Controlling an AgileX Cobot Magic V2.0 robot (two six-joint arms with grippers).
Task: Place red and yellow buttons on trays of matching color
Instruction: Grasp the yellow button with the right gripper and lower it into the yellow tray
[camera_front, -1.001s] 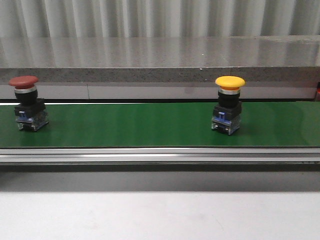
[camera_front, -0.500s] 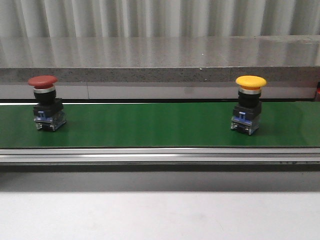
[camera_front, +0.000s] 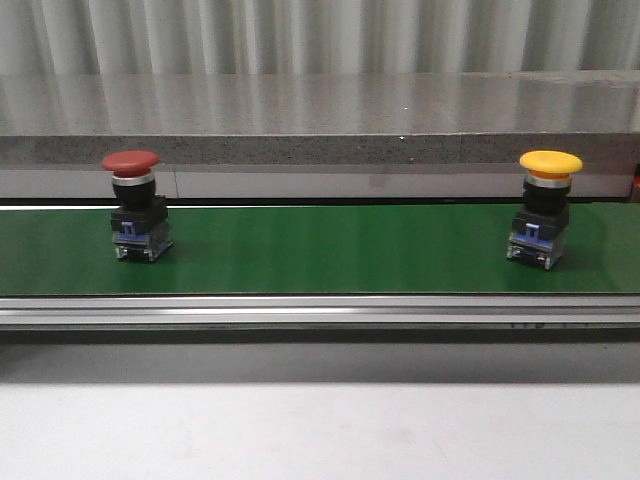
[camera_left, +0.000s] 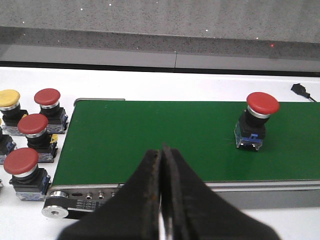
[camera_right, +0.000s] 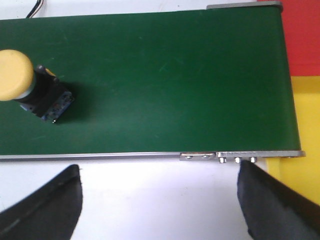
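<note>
A red button (camera_front: 133, 205) stands upright on the green conveyor belt (camera_front: 330, 250) at its left part; the left wrist view shows the same red button (camera_left: 256, 120). A yellow button (camera_front: 542, 207) stands on the belt at the far right, and the right wrist view shows that yellow button (camera_right: 30, 86) too. My left gripper (camera_left: 163, 190) is shut and empty, held over the belt's near rail. My right gripper (camera_right: 157, 197) is open over the white table, in front of the belt. A red tray (camera_right: 300, 35) and a yellow tray (camera_right: 305, 130) lie past the belt's end.
Several spare buttons, red ones (camera_left: 33, 131) and a yellow one (camera_left: 9, 102), stand on the white table beside the belt's left end. A grey stone ledge (camera_front: 320, 120) runs behind the belt. A metal rail (camera_front: 320, 312) borders the belt's front.
Both buttons have travelled to the right along the belt, by roughly a hundred pixels over the second.
</note>
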